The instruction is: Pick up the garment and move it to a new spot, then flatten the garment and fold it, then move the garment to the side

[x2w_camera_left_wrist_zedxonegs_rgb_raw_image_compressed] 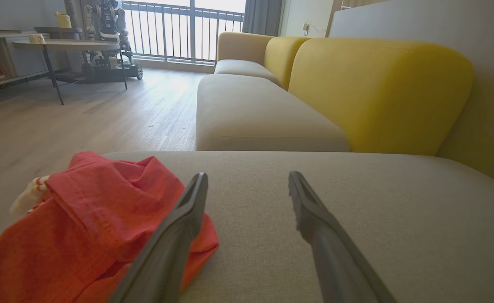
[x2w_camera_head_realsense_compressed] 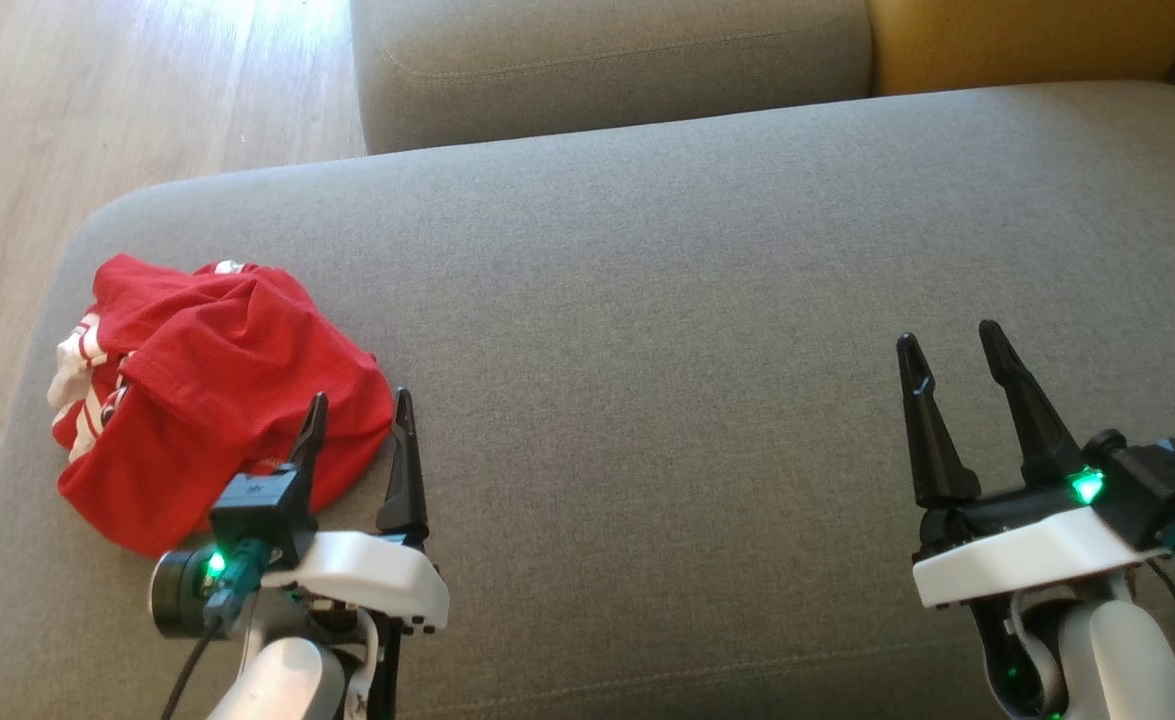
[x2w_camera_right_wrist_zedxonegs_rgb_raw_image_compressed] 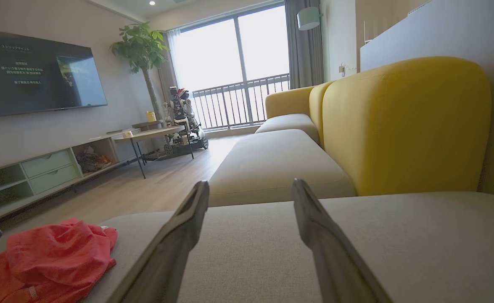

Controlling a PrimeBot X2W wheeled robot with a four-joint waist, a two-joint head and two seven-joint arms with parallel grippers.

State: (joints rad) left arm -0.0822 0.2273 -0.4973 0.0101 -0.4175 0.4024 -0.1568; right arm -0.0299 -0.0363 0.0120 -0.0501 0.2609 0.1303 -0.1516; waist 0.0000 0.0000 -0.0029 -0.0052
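The right wrist view adds a television point(x2w_camera_right_wrist_zedxonegs_rgb_raw_image_compressed: 40, 71) and plant point(x2w_camera_right_wrist_zedxonegs_rgb_raw_image_compressed: 139, 46). Crumpled red garment point(x2w_camera_head_realsense_compressed: 217, 400) on woven grey sofa point(x2w_camera_head_realsense_compressed: 697, 300); left claw point(x2w_camera_head_realsense_compressed: 361, 395) and right claw point(x2w_camera_head_realsense_compressed: 949, 333) gape wide, empty.

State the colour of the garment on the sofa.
The garment is red with white striped trim; clearest in the head view.

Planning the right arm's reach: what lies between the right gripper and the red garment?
In the head view, from the right gripper leftward: bare grey cushion, then the open left gripper at the edge of the red garment.
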